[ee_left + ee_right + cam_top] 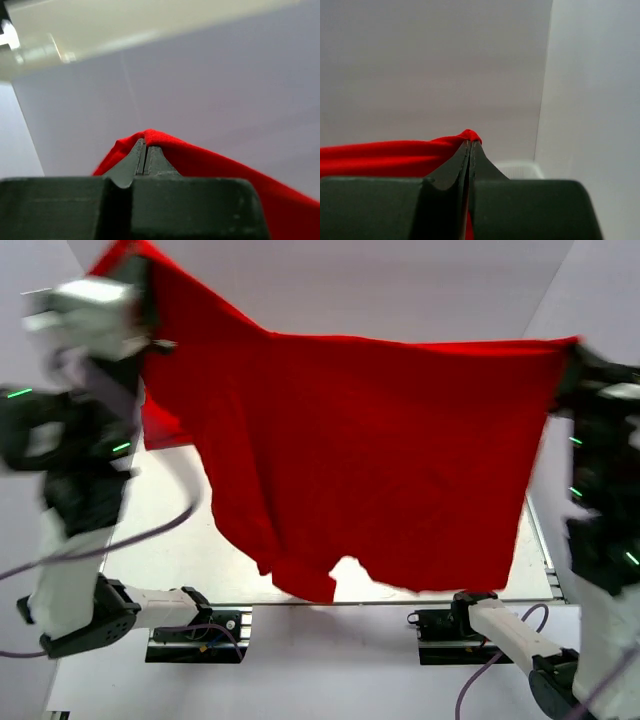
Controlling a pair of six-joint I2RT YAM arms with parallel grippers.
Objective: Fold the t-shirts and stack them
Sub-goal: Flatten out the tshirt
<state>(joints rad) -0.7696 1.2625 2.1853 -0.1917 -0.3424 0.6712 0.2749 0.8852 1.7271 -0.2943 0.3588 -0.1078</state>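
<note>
Red cloth fills the middle of the overhead view. The t-shirt [380, 460] hangs spread in the air above the table [190, 550], stretched wide between the two raised arms. Its top edge runs from high over the table's left side across to the table's right side. Its lower edge dangles unevenly over the table's near edge, with a notch showing in the hem. Whether any of the fabric touches the table surface cannot be told. The left gripper [146, 144] has its fingers pressed together on a small fold of the red fabric, which peaks just past the fingertips in the wrist view and drapes away from there. The right gripper [470, 142] is likewise pinched tight on a corner of the t-shirt, with a little red nub showing at the tips and the cloth trailing off behind it. A purple cable [160, 528] loops over the table's left side, beside the hanging shirt.
</note>
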